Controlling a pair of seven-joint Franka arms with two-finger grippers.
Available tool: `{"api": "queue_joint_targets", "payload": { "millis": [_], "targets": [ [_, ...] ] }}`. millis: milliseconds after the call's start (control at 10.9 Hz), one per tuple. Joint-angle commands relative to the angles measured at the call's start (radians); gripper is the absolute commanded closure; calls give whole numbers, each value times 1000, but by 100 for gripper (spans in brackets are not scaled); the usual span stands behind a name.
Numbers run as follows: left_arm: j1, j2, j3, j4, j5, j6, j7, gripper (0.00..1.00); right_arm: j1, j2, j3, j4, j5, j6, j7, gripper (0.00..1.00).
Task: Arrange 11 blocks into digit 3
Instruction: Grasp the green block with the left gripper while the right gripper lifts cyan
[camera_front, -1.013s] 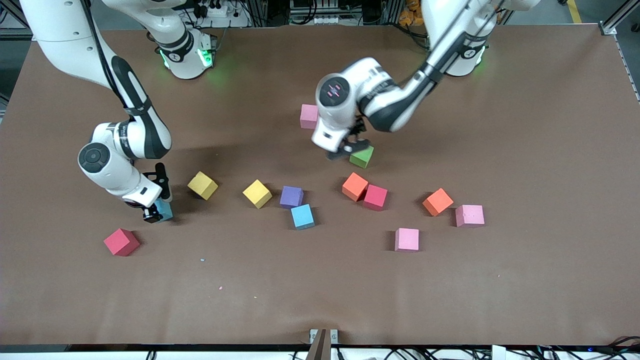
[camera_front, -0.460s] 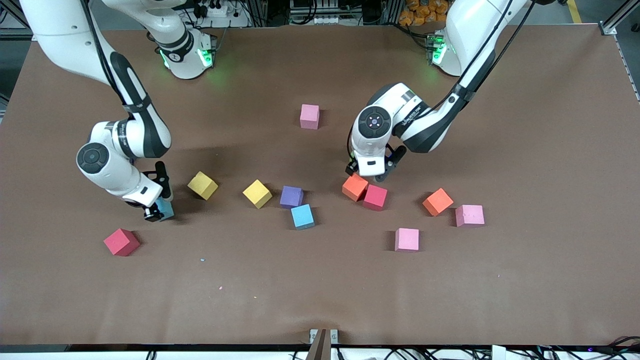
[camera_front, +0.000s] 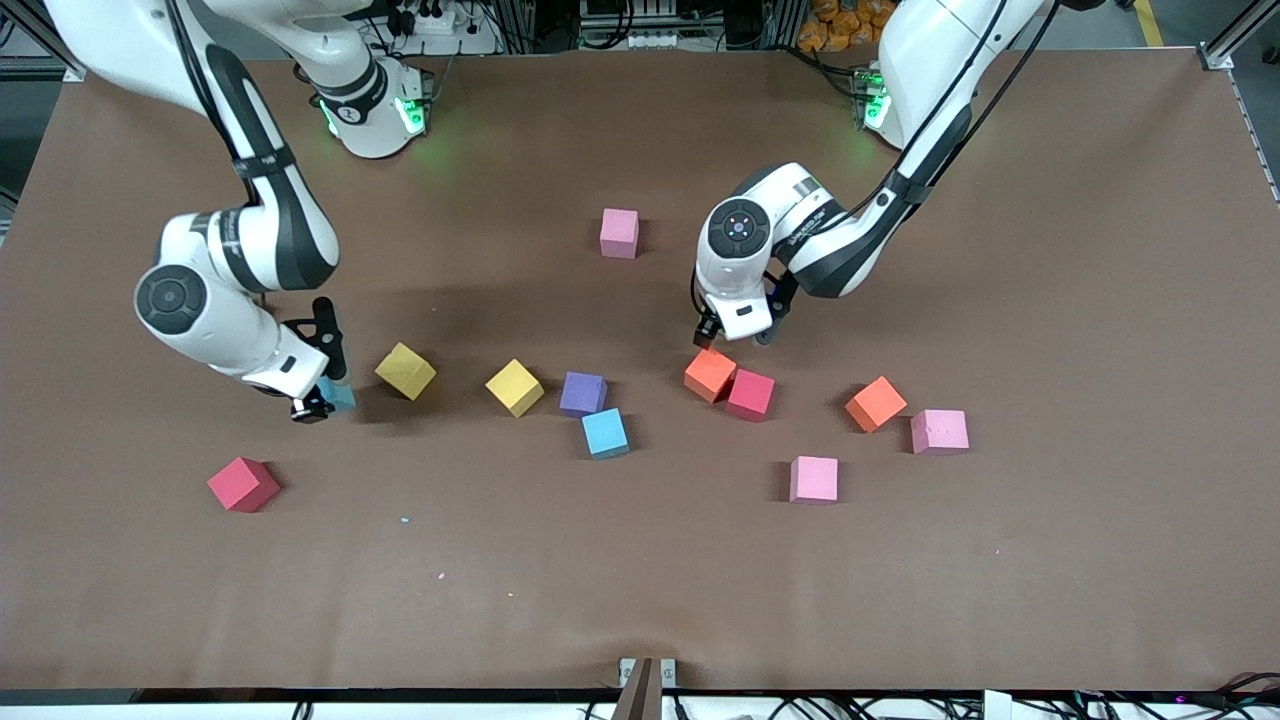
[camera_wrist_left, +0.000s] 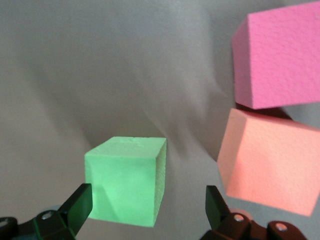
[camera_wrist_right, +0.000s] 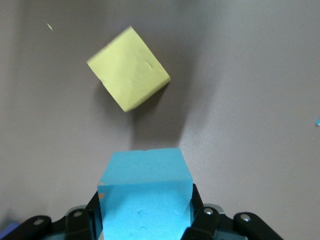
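My right gripper (camera_front: 318, 398) is shut on a light blue block (camera_wrist_right: 145, 195), held well above the table beside a yellow block (camera_front: 405, 370). My left gripper (camera_front: 735, 338) stands open and low over a green block (camera_wrist_left: 127, 180), which lies between its spread fingers (camera_wrist_left: 80, 205) and is hidden under the hand in the front view. An orange block (camera_front: 710, 373) and a red block (camera_front: 750, 393) touch each other just nearer the camera. The blocks lie scattered; a digit 3 is not in view.
Across the table's middle lie a second yellow block (camera_front: 514, 387), a purple one (camera_front: 583, 393) and a light blue one (camera_front: 605, 432). Another orange block (camera_front: 875, 403) and two pink ones (camera_front: 939, 431) (camera_front: 813, 479) lie toward the left arm's end. Apart lie a pink block (camera_front: 619, 232) and a red block (camera_front: 243, 484).
My left arm swung away from the lone pink block and now hovers over the green block. My right gripper rose slightly with the light blue block.
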Motion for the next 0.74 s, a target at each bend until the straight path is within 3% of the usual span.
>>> {"api": "queue_joint_targets", "payload": {
  "millis": [0, 368, 644],
  "targets": [
    [16, -15, -2, -49, 37, 52, -47, 0, 49, -59, 2, -4, 100, -88, 58, 32],
    [20, -34, -3, -127, 55, 118, -53, 0, 177, -80, 15, -10, 105, -124, 358, 32],
    [20, -29, -4, -130, 87, 129, -53, 0, 256, -72, 77, -19, 105, -113, 608, 33]
  ]
}}
